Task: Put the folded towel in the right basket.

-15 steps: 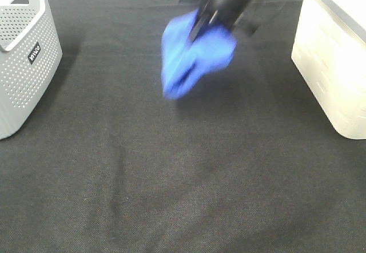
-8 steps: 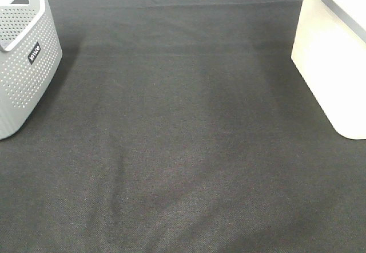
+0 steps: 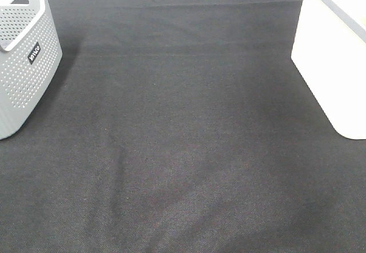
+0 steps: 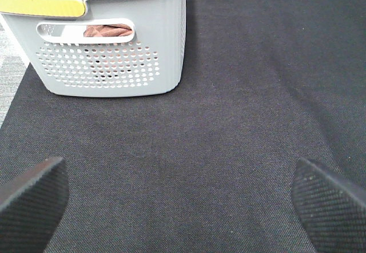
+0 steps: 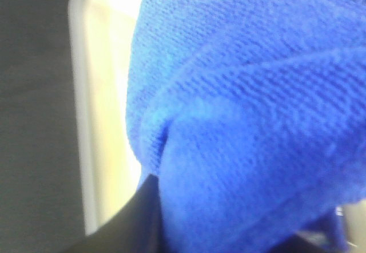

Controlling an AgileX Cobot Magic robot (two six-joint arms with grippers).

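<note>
The blue folded towel point(image 5: 246, 110) fills the right wrist view and hangs over the rim point(image 5: 80, 104) of the white right basket point(image 3: 337, 52). A dark finger point(image 5: 134, 221) shows under the towel, so my right gripper is holding it. Neither the towel nor the right gripper shows in the exterior high view. My left gripper point(image 4: 183, 207) is open and empty, its two fingertips high over the black cloth, short of the grey basket.
A grey perforated basket point(image 3: 23, 52) stands at the left edge; it also shows in the left wrist view point(image 4: 108, 52) with a brownish cloth point(image 4: 108, 31) inside. A black cloth point(image 3: 183, 138) covers the table.
The right arm carried the blue towel from the middle back of the table up and to the right, out of the exterior high view.
</note>
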